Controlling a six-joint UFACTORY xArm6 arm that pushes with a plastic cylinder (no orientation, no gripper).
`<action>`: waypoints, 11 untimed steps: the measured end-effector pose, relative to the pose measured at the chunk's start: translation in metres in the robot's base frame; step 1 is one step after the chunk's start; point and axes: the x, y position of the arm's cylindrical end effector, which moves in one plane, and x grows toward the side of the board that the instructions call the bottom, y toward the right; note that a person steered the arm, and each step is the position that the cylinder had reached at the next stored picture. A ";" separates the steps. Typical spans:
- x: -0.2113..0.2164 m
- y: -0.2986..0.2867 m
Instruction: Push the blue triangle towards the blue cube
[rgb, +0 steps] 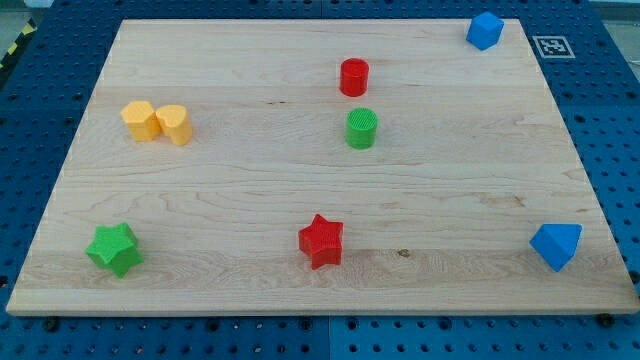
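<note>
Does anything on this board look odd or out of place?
Nothing looks damaged. The blue cube and blue triangle sit very near the board's right edge, far apart. My tip does not show.

board (250, 210): pale grained wood, matt | green cylinder (361, 129): ridged plastic | base (40, 120): blue perforated panel

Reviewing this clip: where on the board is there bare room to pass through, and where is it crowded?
My tip does not show. The right strip between blue cube and blue triangle is bare. So is the middle band between yellow blocks, green star and red star. Crowded: red cylinder above green cylinder.
</note>
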 end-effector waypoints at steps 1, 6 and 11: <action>-0.001 -0.058; -0.041 -0.076; -0.067 -0.114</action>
